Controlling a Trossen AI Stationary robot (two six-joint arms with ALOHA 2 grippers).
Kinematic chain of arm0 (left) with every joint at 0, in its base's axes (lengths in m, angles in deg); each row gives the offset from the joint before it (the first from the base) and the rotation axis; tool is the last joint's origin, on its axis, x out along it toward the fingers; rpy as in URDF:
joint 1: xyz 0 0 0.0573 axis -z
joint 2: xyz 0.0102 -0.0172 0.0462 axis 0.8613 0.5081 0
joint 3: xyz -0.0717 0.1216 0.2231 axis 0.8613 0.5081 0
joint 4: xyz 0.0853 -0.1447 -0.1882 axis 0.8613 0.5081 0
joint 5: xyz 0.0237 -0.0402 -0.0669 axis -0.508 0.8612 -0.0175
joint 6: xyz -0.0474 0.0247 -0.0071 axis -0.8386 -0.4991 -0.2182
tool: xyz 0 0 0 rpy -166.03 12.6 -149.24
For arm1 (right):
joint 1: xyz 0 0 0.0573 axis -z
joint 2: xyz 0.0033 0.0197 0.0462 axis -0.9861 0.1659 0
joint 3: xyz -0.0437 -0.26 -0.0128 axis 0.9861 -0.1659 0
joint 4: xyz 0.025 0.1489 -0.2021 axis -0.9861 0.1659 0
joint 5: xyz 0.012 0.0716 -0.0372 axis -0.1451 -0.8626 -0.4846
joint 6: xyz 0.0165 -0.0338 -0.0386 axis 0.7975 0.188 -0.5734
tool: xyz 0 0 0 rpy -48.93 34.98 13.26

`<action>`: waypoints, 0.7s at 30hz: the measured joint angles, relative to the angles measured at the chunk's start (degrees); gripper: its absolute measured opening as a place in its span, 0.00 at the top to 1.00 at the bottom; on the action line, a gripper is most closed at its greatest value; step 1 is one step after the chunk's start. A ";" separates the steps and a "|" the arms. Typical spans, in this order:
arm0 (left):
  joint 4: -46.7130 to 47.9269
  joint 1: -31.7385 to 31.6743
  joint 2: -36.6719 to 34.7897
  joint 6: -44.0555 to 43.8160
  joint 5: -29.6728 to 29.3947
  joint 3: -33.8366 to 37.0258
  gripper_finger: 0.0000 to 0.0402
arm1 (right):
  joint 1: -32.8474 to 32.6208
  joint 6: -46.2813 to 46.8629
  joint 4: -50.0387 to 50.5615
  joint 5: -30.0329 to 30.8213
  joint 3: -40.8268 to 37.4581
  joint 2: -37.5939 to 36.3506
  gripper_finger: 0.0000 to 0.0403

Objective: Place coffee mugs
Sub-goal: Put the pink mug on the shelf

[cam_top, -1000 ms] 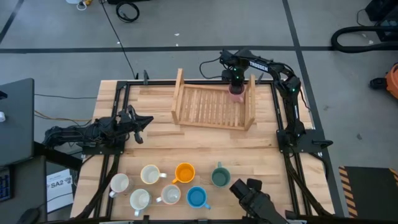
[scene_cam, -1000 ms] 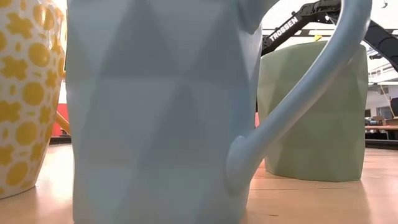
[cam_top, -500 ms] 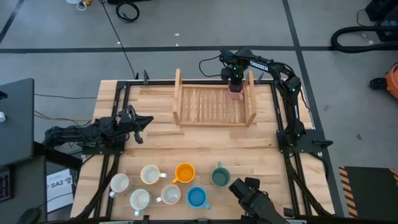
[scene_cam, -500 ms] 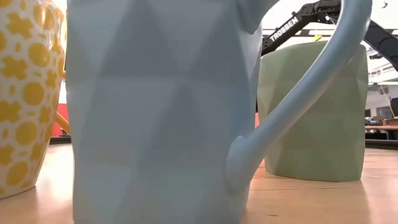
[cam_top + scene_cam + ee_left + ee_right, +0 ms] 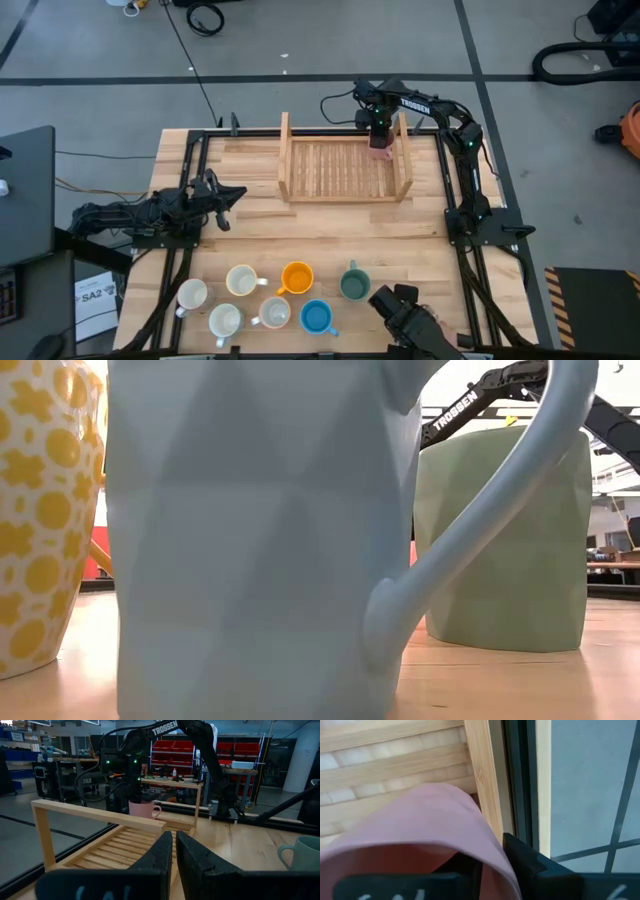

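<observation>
The right gripper (image 5: 380,138) is positioned over the far right corner of the wooden rack (image 5: 340,170), directly above the pink mug (image 5: 379,153), which sits inside the rack against its right side rail. In the right wrist view the pink mug (image 5: 415,835) fills the space immediately ahead of the gripper, with one dark finger (image 5: 530,862) at the outside of the mug's rim; the fingers stand narrowly parted about the wall, and whether they grip it or have let go cannot be told. From the left wrist view the mug (image 5: 142,810) stands upright on the rack slats, directly below the right arm's wrist. The left gripper (image 5: 228,196) rests at the table's left side, well apart from the rack, its fingers (image 5: 162,852) pressed together with nothing between them. The remaining mugs stand in a cluster at the near edge, far from both grippers: four white mugs (image 5: 243,281), an orange mug (image 5: 297,277), a blue mug (image 5: 317,318) and a teal-green mug (image 5: 353,285). In the low view the blue mug (image 5: 260,540) blocks most of the frame, with the green one (image 5: 505,540) behind it.
</observation>
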 joint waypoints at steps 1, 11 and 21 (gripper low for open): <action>-0.01 -0.01 0.00 0.00 -0.01 0.00 0.93 | -0.01 0.00 0.02 -0.08 0.00 0.00 0.77; 0.00 -0.01 0.01 0.00 0.00 0.00 0.93 | -0.01 -0.13 0.22 -0.20 0.04 -0.11 0.57; -0.02 0.00 0.00 0.02 -0.02 0.00 0.93 | -0.12 -0.15 0.35 2.75 0.07 -0.20 0.50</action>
